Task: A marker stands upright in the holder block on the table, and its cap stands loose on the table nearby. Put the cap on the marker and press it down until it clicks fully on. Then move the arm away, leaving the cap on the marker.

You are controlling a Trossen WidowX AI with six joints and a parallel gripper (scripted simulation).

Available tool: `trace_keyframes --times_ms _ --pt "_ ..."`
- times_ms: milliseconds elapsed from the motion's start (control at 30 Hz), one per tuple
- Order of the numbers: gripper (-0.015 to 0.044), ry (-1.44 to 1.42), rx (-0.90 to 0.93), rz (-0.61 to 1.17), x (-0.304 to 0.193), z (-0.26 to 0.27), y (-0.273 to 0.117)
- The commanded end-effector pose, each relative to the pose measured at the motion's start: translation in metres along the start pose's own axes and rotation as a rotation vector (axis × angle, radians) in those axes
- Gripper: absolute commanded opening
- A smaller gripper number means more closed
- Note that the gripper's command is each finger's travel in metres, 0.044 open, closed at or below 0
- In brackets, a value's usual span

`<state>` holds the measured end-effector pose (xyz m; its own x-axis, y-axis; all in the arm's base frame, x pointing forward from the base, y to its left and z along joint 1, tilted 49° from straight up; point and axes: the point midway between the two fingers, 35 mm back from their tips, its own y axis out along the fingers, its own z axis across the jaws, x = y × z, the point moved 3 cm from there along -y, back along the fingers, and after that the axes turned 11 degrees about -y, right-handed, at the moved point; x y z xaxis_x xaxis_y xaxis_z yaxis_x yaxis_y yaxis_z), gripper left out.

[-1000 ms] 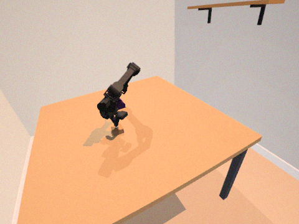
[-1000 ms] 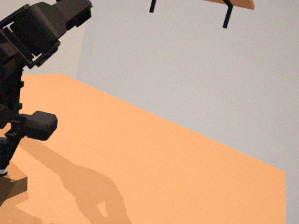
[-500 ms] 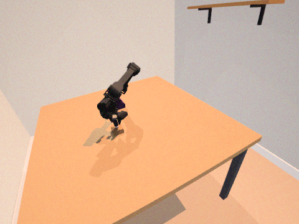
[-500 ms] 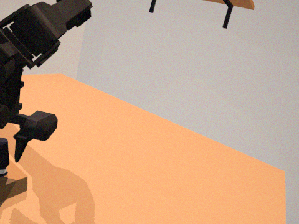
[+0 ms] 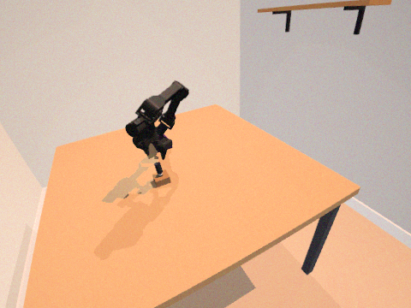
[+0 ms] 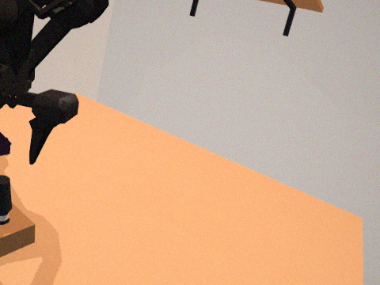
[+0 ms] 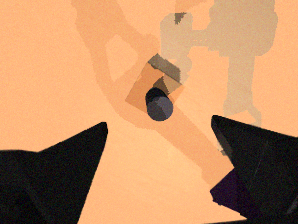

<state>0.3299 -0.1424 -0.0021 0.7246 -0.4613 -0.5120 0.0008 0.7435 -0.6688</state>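
The holder block stands on the table with the marker upright in it. The dark cap sits upright on top of the marker. A short pale band of the marker shows between cap and block in the exterior view. Whether the cap is fully clicked on cannot be told. My gripper is wide open and empty, just above the cap, with clear gaps from both fingers to it in the wrist view. Only one finger shows in the exterior view.
The light orange table carries the block and the arm's shadows. The arm rises behind and above the block. A wall shelf hangs far beyond the table.
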Motion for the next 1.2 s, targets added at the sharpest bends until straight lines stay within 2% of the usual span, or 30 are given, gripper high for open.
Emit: trace_keyframes --times_ms 0,333,533,1167 --pt "0.0414 -0.024 -0.010 0.013 -0.002 0.002 -0.004" --pt "0.0151 -0.905 0.000 0.016 -0.002 -0.002 0.006" --pt "0.0000 -0.967 0.000 0.016 -0.002 -0.002 0.006" --pt "0.0000 -0.967 0.001 0.016 -0.002 -0.002 0.018"
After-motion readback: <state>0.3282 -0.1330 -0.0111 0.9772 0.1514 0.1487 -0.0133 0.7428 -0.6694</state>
